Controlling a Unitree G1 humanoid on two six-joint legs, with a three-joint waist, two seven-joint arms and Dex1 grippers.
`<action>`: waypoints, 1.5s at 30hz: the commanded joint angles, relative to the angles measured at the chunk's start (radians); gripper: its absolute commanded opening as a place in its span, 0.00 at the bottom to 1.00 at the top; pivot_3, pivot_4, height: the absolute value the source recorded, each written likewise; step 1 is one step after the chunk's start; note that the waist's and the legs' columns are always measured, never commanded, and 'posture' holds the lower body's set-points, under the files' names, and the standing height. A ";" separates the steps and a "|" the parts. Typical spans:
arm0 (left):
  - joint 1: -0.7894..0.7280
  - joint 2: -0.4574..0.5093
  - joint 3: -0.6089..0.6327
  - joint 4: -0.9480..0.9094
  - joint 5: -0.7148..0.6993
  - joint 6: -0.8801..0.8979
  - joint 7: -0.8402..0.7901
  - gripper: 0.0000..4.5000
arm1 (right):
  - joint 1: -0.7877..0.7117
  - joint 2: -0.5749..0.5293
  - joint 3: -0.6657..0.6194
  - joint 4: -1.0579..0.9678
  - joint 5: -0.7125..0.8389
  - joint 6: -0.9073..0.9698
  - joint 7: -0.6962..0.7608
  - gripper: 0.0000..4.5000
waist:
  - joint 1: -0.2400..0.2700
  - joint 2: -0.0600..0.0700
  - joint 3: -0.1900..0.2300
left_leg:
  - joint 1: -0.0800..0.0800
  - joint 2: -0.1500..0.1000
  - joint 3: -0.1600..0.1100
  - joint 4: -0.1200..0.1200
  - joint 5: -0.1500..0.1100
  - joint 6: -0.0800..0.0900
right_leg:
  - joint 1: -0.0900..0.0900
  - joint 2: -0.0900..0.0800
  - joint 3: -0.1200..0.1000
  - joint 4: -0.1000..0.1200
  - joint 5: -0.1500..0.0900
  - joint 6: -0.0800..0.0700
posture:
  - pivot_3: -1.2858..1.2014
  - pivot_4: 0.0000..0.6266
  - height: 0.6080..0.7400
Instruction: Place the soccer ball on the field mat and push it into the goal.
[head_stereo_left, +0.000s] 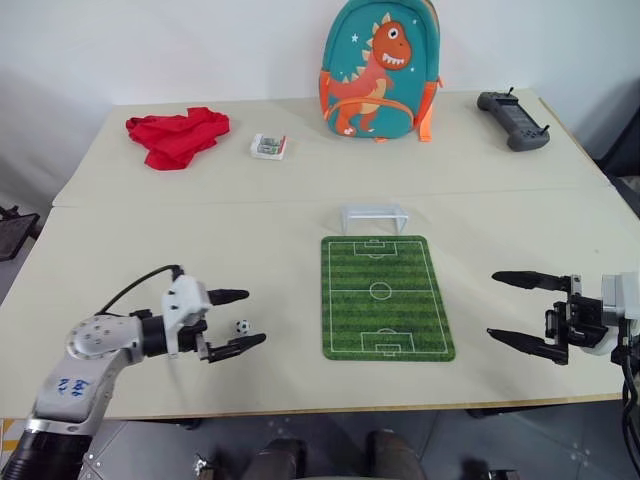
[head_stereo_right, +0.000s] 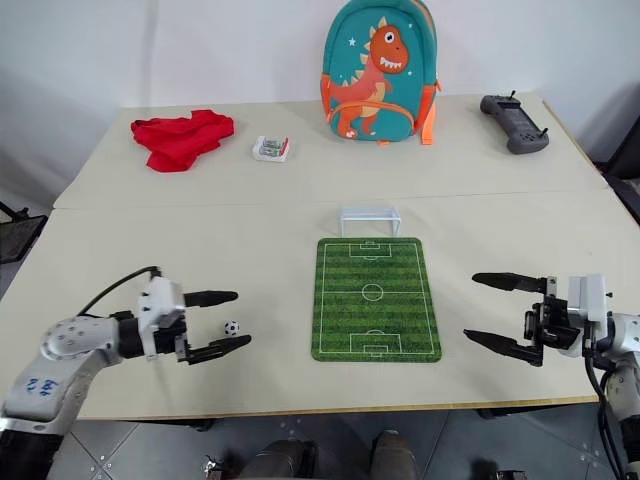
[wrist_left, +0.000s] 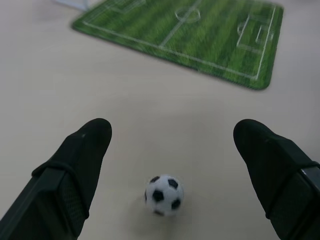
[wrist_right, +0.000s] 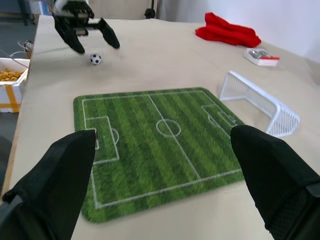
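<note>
So the left gripper (head_stereo_left: 237, 320) is spread wide with the soccer ball (head_stereo_left: 242, 326) sitting on the bare table right between its fingertips, untouched, just left of the field mat (head_stereo_left: 385, 296). Right gripper (head_stereo_left: 515, 310), also wide, hangs off the mat's other side. The goal (head_stereo_left: 374, 217) is at the mat's far end.

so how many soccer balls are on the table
1. The soccer ball lies on the bare table, between the open fingers of the left gripper, left of the field mat.

White soccer ball (head_stereo_left: 242, 326) with black patches; green striped field mat (head_stereo_left: 385, 296) with white pitch lines; white netted goal (head_stereo_left: 374, 215); teal backpack (head_stereo_left: 379, 69) — orange dinosaur; red cloth (head_stereo_left: 177, 135); beige tabletop (head_stereo_left: 300, 190).
</note>
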 joint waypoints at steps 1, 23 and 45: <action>-0.018 0.007 -0.010 0.009 0.037 -0.012 0.010 0.99 | 0.019 0.021 -0.049 -0.053 -0.002 -0.004 0.064 1.00 | 0.006 0.000 0.000 | 0.000 0.001 0.000 0.000 0.000 0.000 | 0.000 0.001 0.000 0.000 0.000 0.000 | 0.52 0.24 1.00; -0.032 -0.055 -0.005 0.107 0.059 -0.095 0.028 0.25 | 0.082 0.057 -0.083 -0.330 -0.055 0.156 -0.112 1.00 | 0.034 0.000 0.000 | -0.001 0.000 0.000 0.003 -0.001 0.000 | 0.000 0.000 0.001 0.000 0.000 -0.001 | 0.52 0.24 1.00; -0.554 -0.414 -0.503 0.134 0.194 0.198 0.098 0.19 | 0.105 -0.080 -0.277 -0.137 -0.107 0.119 0.056 1.00 | 0.033 -0.002 0.001 | -0.003 0.000 0.003 0.010 -0.002 0.002 | 0.000 0.002 0.001 0.002 0.002 0.002 | 0.52 0.24 1.00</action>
